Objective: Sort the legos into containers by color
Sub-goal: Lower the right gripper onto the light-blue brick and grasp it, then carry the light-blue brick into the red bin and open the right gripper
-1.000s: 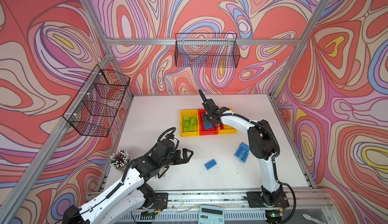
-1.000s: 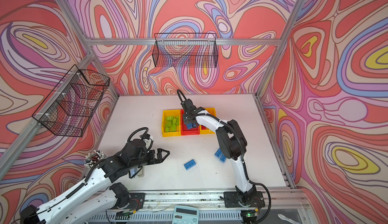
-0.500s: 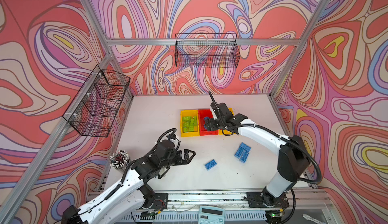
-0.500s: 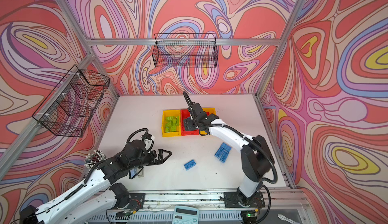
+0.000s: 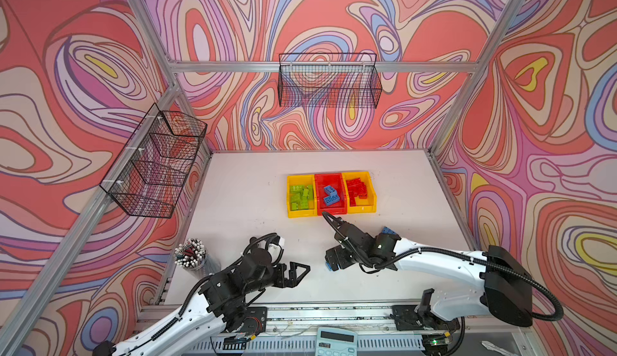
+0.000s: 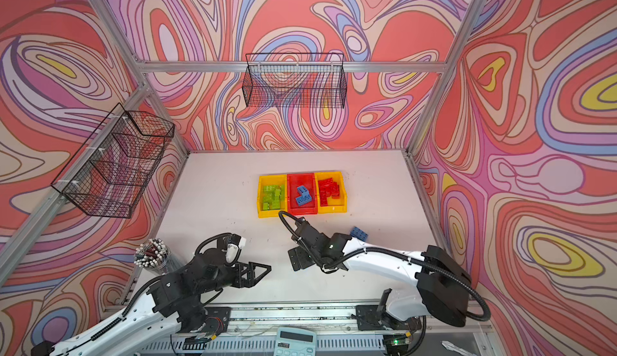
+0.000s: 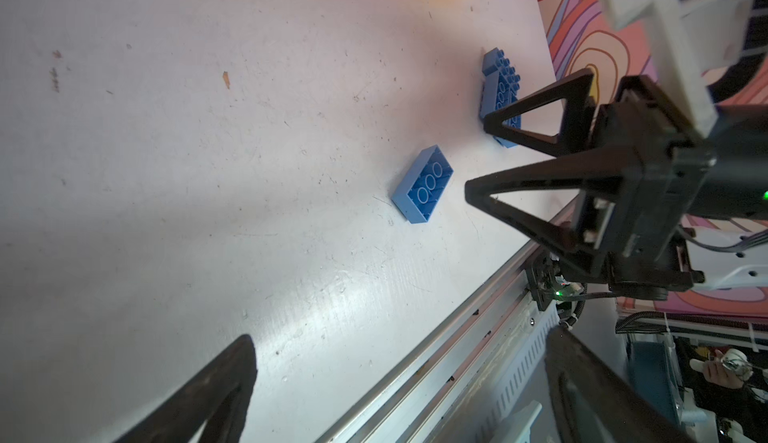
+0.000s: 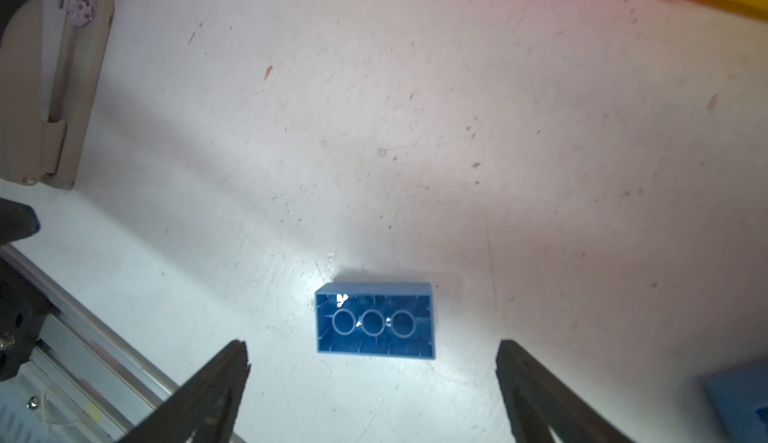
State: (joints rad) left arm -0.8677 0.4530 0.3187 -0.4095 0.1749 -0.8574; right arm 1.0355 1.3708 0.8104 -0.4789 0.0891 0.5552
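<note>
Now right tool apart, angled down toward upturned blue brick; left tool apart, stretched forward.

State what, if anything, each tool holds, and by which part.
Nothing. The left tool and the right tool both stand open and empty; the blue brick lies untouched.

The cell is enclosed by walls printed with swirls of red, pink, blue and yellow, and braced by an aluminium frame. A wire basket is hung on the back wall, a tiered basket on the left. The white surface is scuffed. A pen cup is set beside its front left corner; a calculator is laid past the front rail.
</note>
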